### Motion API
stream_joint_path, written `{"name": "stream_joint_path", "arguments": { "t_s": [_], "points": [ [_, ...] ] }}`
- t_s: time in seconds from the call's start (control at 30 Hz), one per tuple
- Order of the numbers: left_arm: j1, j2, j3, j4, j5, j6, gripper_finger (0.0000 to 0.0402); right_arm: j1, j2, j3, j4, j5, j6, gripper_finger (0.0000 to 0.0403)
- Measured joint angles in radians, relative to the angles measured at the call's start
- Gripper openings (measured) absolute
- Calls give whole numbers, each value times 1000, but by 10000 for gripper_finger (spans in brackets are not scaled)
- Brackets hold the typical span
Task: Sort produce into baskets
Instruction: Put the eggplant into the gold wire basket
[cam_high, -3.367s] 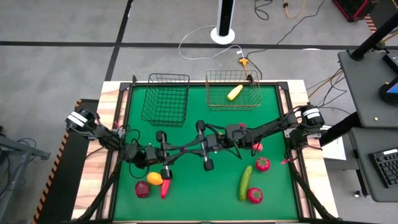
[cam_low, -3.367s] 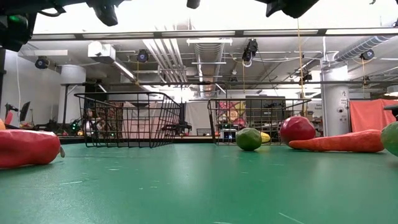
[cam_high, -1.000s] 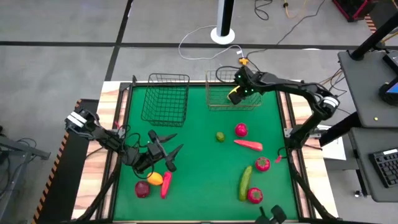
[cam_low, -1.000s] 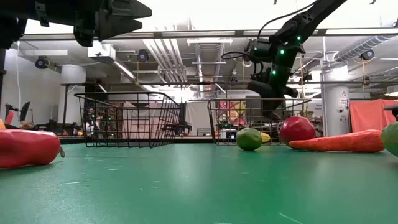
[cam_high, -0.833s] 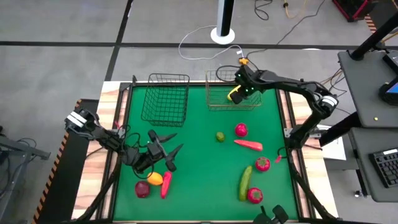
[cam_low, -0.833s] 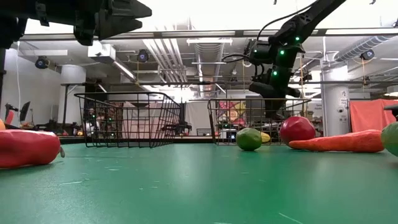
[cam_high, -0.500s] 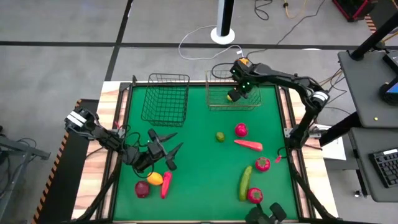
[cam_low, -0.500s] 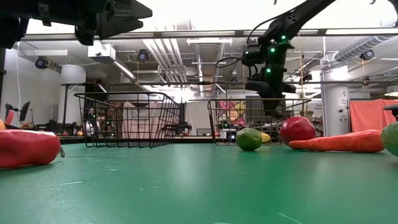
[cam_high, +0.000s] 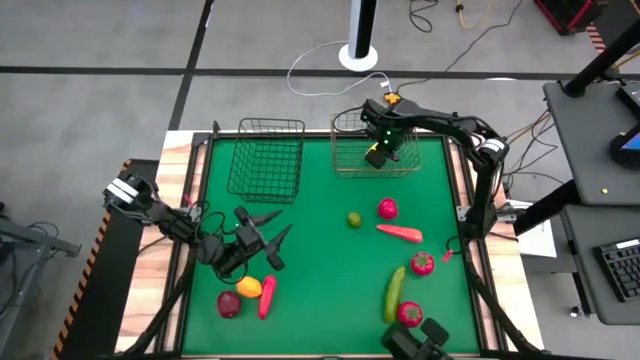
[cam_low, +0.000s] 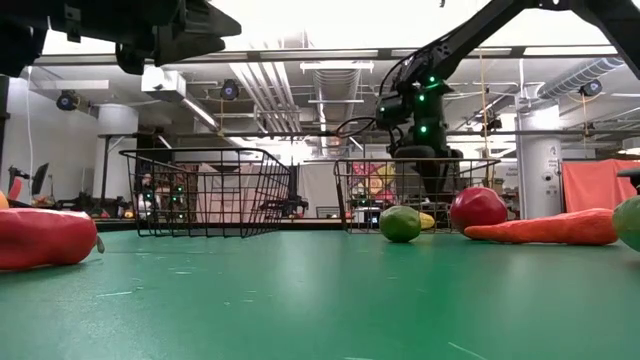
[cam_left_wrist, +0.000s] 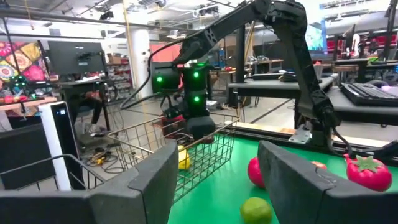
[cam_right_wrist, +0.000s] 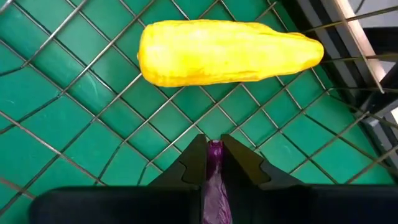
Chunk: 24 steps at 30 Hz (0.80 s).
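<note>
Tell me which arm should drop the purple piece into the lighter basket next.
Right. Its hand is shut on the purple piece directly above the lighter basket, beside the yellow piece. The left hand hangs open, far off near the table's front left.

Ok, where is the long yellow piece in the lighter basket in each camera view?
High view: yellow piece partly under the right claw, inside the lighter basket.
Low view: a yellow sliver behind the green fruit.
Left wrist view: yellow piece behind the basket mesh, below the right arm.
Right wrist view: fills the upper frame, on the mesh.
Shared landmark: the lighter basket.
</note>
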Motion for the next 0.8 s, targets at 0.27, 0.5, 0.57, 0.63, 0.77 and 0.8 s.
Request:
{"name": "stream_joint_path", "arguments": {
  "t_s": [0.27, 0.5, 0.57, 0.63, 0.77, 0.8],
  "points": [
    [0, 0, 0, 0, 0, -3, 203, -4, 9, -1, 29, 2, 56, 34],
    [0, 0, 0, 0, 1, -5, 203, -6, 4, -1, 80, 2, 129, 34],
    [0, 0, 0, 0, 1, -5, 203, -6, 4, -1, 79, 2, 150, 34],
    [0, 0, 0, 0, 1, -6, 203, -6, 2, -1, 79, 2, 169, 34],
    [0, 0, 0, 0, 1, -12, 203, -6, -17, -1, 96, 2, 177, 34],
    [0, 0, 0, 0, 1, -12, 203, -5, -21, -1, 108, 2, 177, 34]
  ]
}}
